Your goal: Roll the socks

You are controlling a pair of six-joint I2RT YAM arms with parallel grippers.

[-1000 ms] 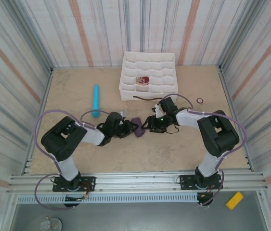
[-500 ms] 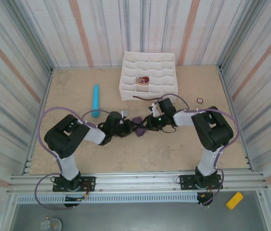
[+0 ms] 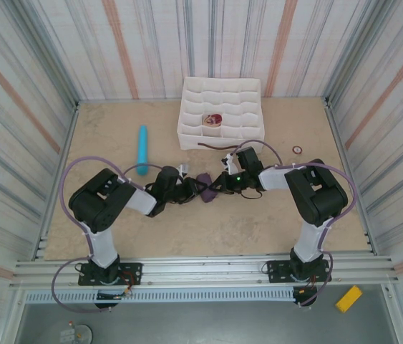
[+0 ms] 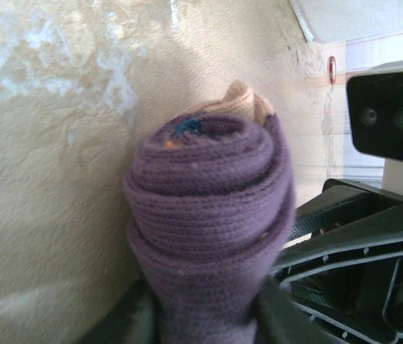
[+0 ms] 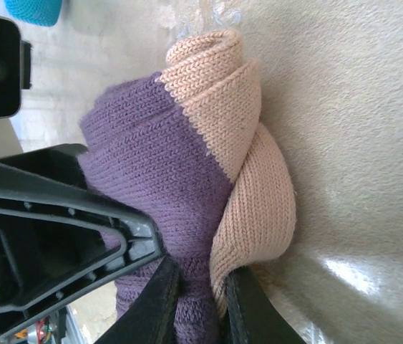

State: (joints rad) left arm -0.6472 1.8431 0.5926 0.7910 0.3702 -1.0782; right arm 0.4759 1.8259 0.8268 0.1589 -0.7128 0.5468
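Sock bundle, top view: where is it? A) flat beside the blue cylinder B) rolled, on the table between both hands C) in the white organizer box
B: the sock bundle sits rolled on the table, pinched between the left hand and right hand.

In the top view, the sock roll (image 3: 205, 188) at centre was too small to show its layers. In the left wrist view, its lower end ran off the bottom edge between the blurred left fingers (image 4: 115, 326). In the right wrist view, the bottom edge cut off the roll and the right fingers (image 5: 159, 308), and the upper-left corner cropped the light-blue cylinder (image 5: 35, 10).
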